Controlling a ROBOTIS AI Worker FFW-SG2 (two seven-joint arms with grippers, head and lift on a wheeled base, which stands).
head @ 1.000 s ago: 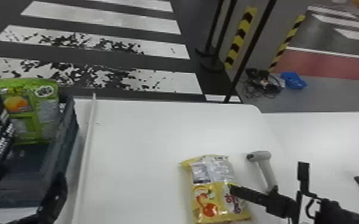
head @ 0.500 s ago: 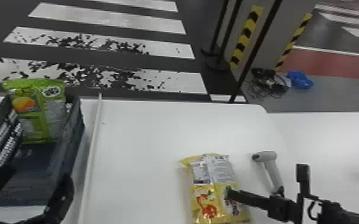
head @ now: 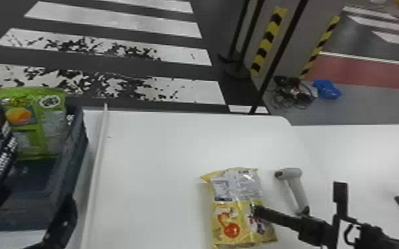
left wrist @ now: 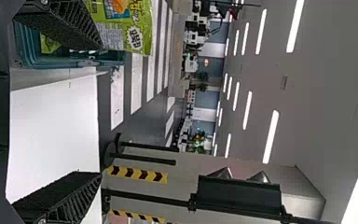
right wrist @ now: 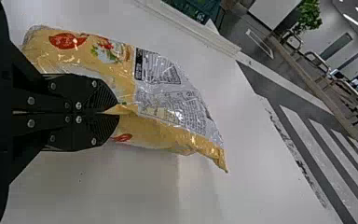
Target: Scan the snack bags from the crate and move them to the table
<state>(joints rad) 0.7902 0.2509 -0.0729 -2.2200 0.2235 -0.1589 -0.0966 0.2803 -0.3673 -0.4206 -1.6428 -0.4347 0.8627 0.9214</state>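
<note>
From the head view's centre, you've got a lane of white tabletop (head: 162,149) running 12 to 6, between the pale strip (head: 91,185) at 8 and the yellow bag (head: 235,195) and right gripper (head: 256,210) at 5; crate (head: 78,149) walls block 9, scanner (head: 296,188) crowds 4.

White table (head: 155,159), dark crate (head: 74,150), pale strip (head: 96,172) beside it, yellow snack bag (head: 237,202), grey scanner (head: 294,180) nearby

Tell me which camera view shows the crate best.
The head view: it takes in the crate, its inside and side walls, partly behind the left end effector. The left wrist view has part of its rim and wall; the right wrist view, a small piece.
</note>
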